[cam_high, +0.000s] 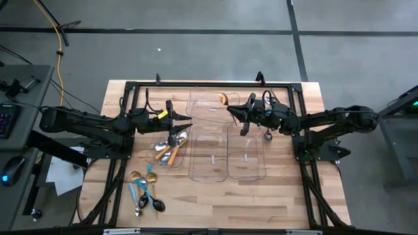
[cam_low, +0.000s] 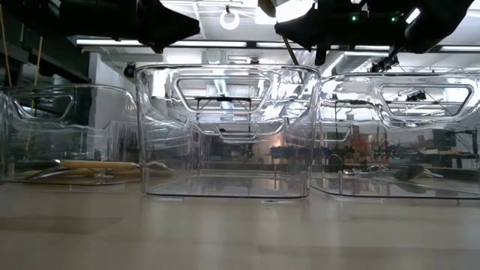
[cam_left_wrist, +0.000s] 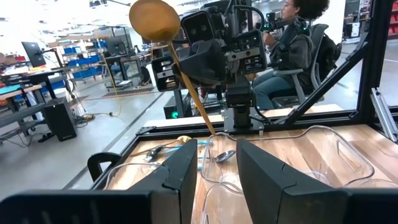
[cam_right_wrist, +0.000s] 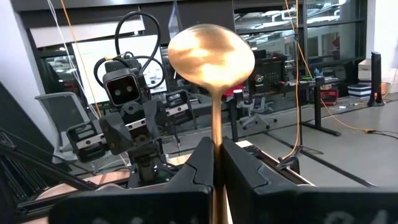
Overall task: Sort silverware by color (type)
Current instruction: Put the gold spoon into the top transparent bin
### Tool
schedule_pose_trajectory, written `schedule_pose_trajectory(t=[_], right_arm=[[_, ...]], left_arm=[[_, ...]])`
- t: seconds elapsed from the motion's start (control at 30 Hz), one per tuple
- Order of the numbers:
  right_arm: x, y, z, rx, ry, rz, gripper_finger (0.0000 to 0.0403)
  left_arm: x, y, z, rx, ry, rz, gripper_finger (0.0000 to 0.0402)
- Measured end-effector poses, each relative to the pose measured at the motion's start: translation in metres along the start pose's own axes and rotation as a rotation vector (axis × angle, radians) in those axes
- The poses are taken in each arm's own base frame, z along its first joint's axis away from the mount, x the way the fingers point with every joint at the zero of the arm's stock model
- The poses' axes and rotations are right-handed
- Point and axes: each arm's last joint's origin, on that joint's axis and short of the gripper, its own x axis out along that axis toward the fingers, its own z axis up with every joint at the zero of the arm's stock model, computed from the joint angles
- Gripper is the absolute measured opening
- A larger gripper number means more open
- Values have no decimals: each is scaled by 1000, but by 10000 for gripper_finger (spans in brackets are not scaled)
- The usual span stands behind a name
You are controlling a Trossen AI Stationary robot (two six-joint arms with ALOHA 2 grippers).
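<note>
A: What is held by the right pincer [cam_high: 230, 108]?

B: A gold spoon [cam_right_wrist: 211, 62] is clamped between its fingers, which are pressed together on the handle. The bowl is pointed up and away from the wrist. In the high view the spoon is seen above the far clear tray [cam_high: 209, 106], near the bench's [cam_high: 274, 196] back edge.

A: And the left pincer [cam_high: 185, 118]?

B: It is held above the bench, just over the left tray [cam_high: 171, 149]. Its fingers [cam_left_wrist: 180, 174] are seen apart in the wrist view, with nothing gripped between them.

A: Where is the rest of the silverware found?

B: Some pieces are lying in the left tray: orange-handled cutlery [cam_high: 171, 154] with silver ends. A loose group [cam_high: 145, 190] is left on the bare wood nearer the front left, where gold spoons, light-blue handles and a dark piece are laid close together, some touching.

A: Are other trays seen?

B: Two more clear trays [cam_high: 245, 154] are set side by side at the middle of the bench. Nothing is seen lying in them from above.

A: Anything beyond the bench?

B: A seated person [cam_left_wrist: 292, 43] is seen in the left wrist view, behind the right arm.
</note>
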Motion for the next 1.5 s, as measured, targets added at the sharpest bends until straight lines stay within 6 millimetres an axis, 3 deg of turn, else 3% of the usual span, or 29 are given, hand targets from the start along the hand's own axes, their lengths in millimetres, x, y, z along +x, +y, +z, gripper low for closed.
schedule_pose_trajectory(t=[0.37, 0.53, 0.77, 1.0, 1.23, 1.5], right_arm=[[3, -4, -6, 39, 28, -42, 5], [32, -11, -6, 18, 109, -118, 5], [85, -34, -8, -51, 403, -224, 5], [120, -54, -32, -82, 649, -285, 5], [136, -71, -45, -97, 830, -330, 5], [137, -86, -61, -65, 1001, -356, 5]], left_arm=[[0, 1, 5, 8, -47, 7, 104], [0, 1, 7, 6, -74, 12, 104], [-5, -2, 18, 1, -159, -26, 104], [-20, -10, 35, -13, -242, -72, 104], [-39, -17, 51, -30, -309, -127, 104], [-50, -21, 57, -40, -329, -165, 104]])
